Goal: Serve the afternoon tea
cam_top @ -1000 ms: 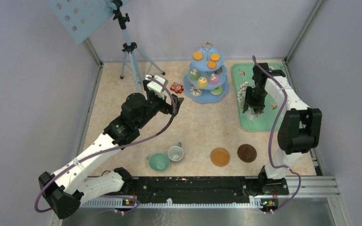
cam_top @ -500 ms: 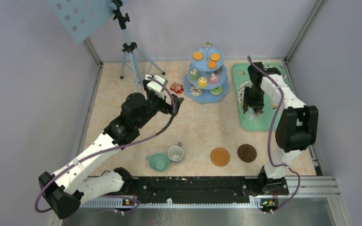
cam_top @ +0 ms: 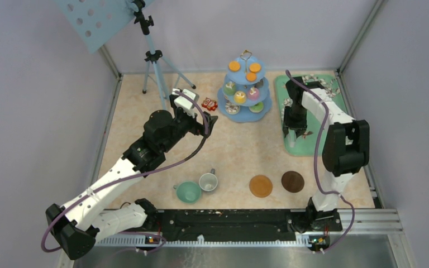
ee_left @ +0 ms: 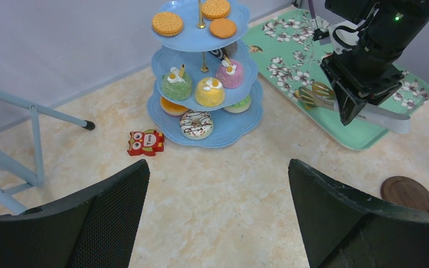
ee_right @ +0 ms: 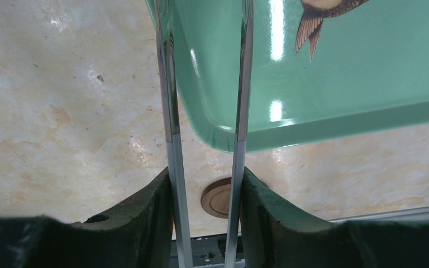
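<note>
The light-blue three-tier stand (cam_top: 244,119) stands at the back centre and holds orange biscuits (ee_left: 167,23), cupcakes (ee_left: 210,92) and donuts (ee_left: 196,124). My left gripper (cam_top: 208,124) is open and empty, hovering left of the stand (ee_left: 229,134); the left wrist view shows its jaws wide apart (ee_left: 218,167). My right gripper (cam_top: 294,129) is shut on the metal tongs (ee_right: 167,111), held above the green floral tray's (cam_top: 313,142) left edge. The teal cup (cam_top: 188,192) and grey-white cup (cam_top: 208,181) sit near front centre. Two brown coasters (cam_top: 261,186) (cam_top: 292,181) lie to their right.
A red owl toy (cam_top: 209,104) lies left of the stand. A tripod (cam_top: 155,61) with a perforated blue board stands at back left. Walls enclose the table on three sides. The dark coaster also shows in the right wrist view (ee_right: 218,198).
My right arm has barely moved with the tongs, still near the tray's left edge. The left arm has not moved.
</note>
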Available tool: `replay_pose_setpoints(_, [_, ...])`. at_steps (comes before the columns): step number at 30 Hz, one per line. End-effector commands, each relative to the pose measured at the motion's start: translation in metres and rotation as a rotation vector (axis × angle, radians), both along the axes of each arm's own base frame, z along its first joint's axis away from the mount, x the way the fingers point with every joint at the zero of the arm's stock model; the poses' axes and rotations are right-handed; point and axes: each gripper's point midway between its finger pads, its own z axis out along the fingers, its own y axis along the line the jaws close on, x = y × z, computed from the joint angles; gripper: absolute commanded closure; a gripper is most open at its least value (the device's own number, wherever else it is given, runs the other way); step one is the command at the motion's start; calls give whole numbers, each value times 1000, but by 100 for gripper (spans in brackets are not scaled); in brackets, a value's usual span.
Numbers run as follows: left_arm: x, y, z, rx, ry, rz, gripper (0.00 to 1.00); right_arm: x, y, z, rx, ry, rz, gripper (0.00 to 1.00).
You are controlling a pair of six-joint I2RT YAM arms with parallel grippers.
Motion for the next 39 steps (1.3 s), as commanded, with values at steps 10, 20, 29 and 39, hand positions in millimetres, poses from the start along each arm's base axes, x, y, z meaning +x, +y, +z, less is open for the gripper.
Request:
replay_pose_setpoints(10, [-4, 2, 22, -57, -54, -10, 1, 9, 7, 2, -21, -17, -15, 58])
replay_pose_setpoints(20, [-3, 2, 21, -54, -53, -4, 1, 16, 10, 9, -1, -62, -21, 74])
replay_pose_setpoints(29, [-2, 3, 20, -51, -52, -2, 1, 20, 6, 19, 78, -131, -63, 88])
replay_pose_setpoints(39, [-1, 2, 17, -48, -45, -2, 1, 26, -6, 43, 258, -277, -118, 94])
